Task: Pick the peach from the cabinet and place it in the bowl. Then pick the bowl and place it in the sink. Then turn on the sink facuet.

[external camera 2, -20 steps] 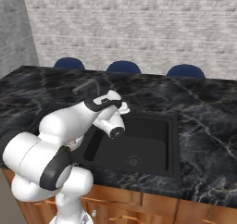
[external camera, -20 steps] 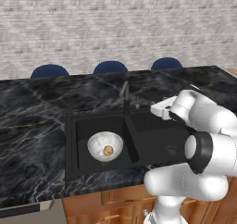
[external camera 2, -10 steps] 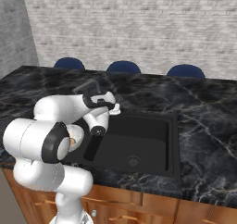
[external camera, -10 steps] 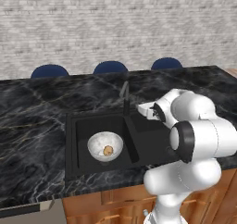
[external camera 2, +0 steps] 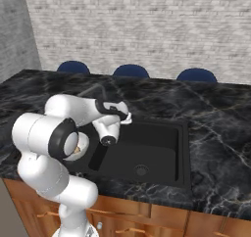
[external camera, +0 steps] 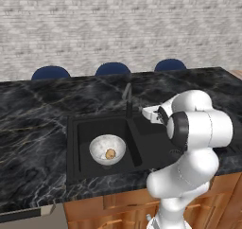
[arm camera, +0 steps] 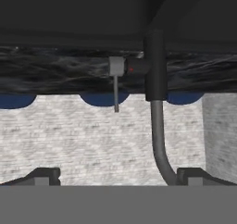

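Note:
The whitish bowl rests in the left basin of the black sink, with the small orange-tan peach inside it. The dark sink faucet rises behind the divider between the basins. My gripper hovers open just right of the faucet, over the sink's back rim, holding nothing. In the hand view, which is rolled upside down, the faucet's body, its thin lever and its spout stand close ahead of my gripper. The right base view has my gripper above the sink. The wooden cabinets below the counter are in view.
Dark veined marble counter surrounds the sink. Three blue chair backs line its far side before a pale brick wall. Wooden cupboards run below the counter front. My own white arm covers part of the right basin.
My hand has swung left across the back of the sink, from over the right basin to beside the faucet. Bowl and peach have stayed put.

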